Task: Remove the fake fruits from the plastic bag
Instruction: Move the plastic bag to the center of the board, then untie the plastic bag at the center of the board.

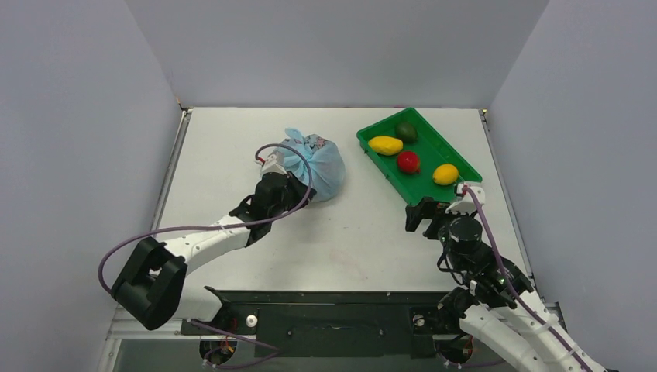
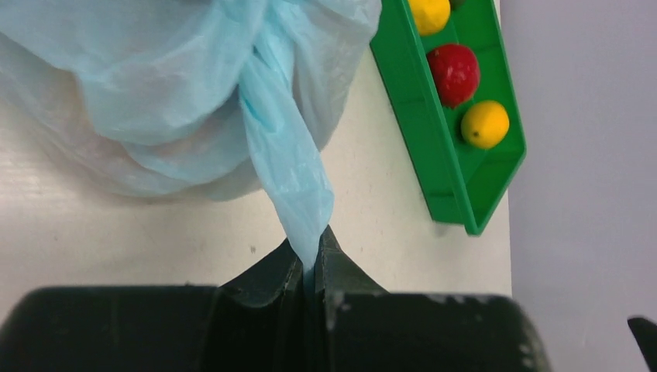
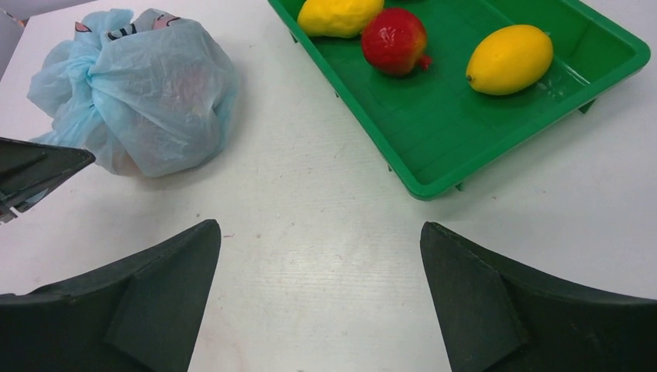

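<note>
1. The left claw (image 2: 313, 260) is pinching shut on a twisted strip of the bag (image 1: 319, 167).
2. The bag is sitting bunched on the worktop (image 1: 349, 240), left of the green tray (image 1: 383, 122).
3. The right claw (image 3: 318, 229) is hanging wide open and empty, just near of the tray.

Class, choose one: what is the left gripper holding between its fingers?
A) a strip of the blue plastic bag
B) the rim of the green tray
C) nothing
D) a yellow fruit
A: the left gripper is shut on a stretched strip of the plastic bag, with the green tray lying apart to one side.
</note>
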You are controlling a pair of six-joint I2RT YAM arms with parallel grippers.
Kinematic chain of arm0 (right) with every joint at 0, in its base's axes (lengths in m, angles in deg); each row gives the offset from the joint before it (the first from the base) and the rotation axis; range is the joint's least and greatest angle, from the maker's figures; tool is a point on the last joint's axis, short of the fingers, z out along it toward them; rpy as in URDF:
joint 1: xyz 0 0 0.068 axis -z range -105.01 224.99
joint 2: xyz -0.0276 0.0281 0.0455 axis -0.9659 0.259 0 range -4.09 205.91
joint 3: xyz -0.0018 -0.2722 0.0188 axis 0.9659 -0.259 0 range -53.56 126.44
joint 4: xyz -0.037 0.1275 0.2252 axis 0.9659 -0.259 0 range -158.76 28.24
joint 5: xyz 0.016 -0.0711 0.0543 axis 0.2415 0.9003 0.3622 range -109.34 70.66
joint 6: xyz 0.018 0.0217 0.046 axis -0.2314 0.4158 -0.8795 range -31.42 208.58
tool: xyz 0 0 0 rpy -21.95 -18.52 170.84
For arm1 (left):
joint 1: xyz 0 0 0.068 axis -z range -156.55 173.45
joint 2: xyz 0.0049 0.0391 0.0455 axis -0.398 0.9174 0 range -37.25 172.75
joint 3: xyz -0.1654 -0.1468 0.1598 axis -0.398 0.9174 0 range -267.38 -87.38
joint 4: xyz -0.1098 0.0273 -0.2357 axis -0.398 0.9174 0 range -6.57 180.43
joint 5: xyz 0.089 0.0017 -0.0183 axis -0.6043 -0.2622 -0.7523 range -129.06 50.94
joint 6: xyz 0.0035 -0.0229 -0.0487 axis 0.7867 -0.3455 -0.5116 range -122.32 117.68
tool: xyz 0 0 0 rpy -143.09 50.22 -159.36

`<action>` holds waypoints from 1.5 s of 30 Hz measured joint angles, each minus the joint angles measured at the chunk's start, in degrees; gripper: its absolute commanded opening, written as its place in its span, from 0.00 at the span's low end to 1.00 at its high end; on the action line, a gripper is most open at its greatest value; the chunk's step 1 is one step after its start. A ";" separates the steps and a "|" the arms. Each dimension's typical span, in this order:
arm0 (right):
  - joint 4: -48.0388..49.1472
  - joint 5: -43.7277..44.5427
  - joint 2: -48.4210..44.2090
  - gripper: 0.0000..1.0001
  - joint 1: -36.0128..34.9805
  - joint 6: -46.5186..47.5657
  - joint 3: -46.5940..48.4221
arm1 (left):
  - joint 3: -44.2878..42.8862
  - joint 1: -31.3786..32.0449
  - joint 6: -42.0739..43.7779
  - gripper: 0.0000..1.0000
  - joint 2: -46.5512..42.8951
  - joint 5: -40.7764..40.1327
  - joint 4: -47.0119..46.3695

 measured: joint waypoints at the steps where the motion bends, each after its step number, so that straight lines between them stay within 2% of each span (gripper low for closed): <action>1: 0.07 -0.46 0.48 0.95 -0.09 0.15 0.00 | 0.04 1.07 0.72 0.00 -1.14 0.02 1.62; 7: 1.86 -6.08 5.79 0.91 -0.09 0.70 -0.02 | 3.89 11.19 0.83 0.00 -9.70 -1.86 8.83; 12: 5.99 -11.47 10.93 0.91 -0.09 0.04 -1.88 | 10.03 20.92 -4.72 0.00 -17.62 -6.56 12.00; 18: 14.19 -20.04 15.37 0.83 -0.09 -1.92 -7.63 | 14.64 32.92 -11.98 0.00 -23.17 -13.18 12.96; 21: 19.12 -26.08 18.88 0.79 -0.13 -2.75 -9.51 | 16.96 38.14 -15.52 0.00 -23.56 -16.72 12.24; 27: 26.51 -32.96 25.00 0.79 -3.37 -4.26 -9.53 | 17.29 45.03 -18.34 0.00 -20.22 -20.22 12.41; 29: 27.78 -32.89 25.42 0.79 -6.01 -4.63 -9.53 | 16.17 46.14 -18.58 0.01 -18.51 -20.81 14.01; 33: 27.87 -29.49 25.38 0.80 -10.69 -6.38 -9.44 | 13.27 47.28 -18.53 0.21 -17.97 -21.92 18.16; 35: 27.19 -25.31 24.96 0.80 -13.62 -8.22 -9.44 | 12.15 47.91 -18.56 0.37 -18.84 -23.10 20.39; 37: 25.99 -20.04 23.82 0.80 -17.09 -10.38 -9.44 | 11.58 48.72 -18.62 0.41 -20.92 -24.50 23.15; 42: 24.65 -11.37 21.75 0.80 -21.84 -13.84 -9.38 | 10.25 50.21 -20.37 0.44 -28.55 -28.28 31.93; 45: 23.45 -8.41 22.25 0.79 -21.92 -15.37 -8.52 | 9.42 50.40 -22.16 0.31 -33.48 -30.38 37.48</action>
